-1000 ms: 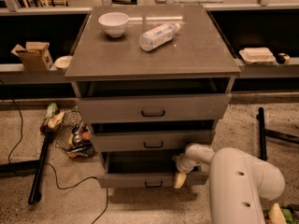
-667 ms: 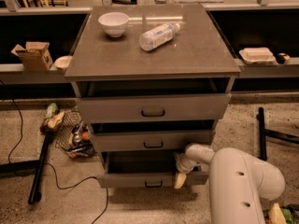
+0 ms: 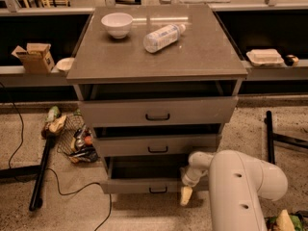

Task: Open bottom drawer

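The bottom drawer [image 3: 139, 185] is the lowest of three grey drawers in the cabinet, with a small dark bar handle [image 3: 158, 190] at its centre. It stands pulled out a little, with a dark gap above its front. My gripper [image 3: 186, 193] hangs at the end of the white arm [image 3: 240, 186], just right of the handle and against the drawer's front. One pale yellowish fingertip [image 3: 185, 196] points down below the drawer's lower edge.
The middle drawer [image 3: 156, 145] and top drawer [image 3: 156, 110] are also slightly out. A white bowl [image 3: 117, 24] and a lying bottle [image 3: 162, 37] are on the cabinet top. A wire basket of clutter [image 3: 74, 139] and cables [image 3: 57, 191] lie on the floor at left.
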Available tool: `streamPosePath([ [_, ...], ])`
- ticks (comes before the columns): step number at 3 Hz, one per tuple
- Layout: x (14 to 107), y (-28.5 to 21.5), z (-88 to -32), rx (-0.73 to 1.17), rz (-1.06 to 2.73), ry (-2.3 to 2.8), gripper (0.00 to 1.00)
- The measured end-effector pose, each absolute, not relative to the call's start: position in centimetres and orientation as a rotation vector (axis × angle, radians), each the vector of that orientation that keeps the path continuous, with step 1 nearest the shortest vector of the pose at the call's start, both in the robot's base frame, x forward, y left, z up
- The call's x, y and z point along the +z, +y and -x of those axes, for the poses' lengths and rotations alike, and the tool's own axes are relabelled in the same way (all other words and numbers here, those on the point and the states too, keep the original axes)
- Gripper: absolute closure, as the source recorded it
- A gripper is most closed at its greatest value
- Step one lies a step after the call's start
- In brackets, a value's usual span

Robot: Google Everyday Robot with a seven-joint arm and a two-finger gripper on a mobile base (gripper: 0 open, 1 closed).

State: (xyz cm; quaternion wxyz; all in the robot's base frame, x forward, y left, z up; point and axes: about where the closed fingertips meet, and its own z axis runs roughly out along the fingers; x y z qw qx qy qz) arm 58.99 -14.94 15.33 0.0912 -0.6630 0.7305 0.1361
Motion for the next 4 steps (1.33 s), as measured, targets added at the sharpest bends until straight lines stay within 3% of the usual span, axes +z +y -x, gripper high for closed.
streamPosePath([
  [1, 15.9, -15.5, -56.0, 0.437, 1.96, 2.251, 0.18],
  [3, 16.2, -15.9, -51.8, 0.442, 1.92, 2.299, 0.65],
  [4, 16.5, -16.1, -51.0, 0.433, 1.887, 2.291, 0.63],
])
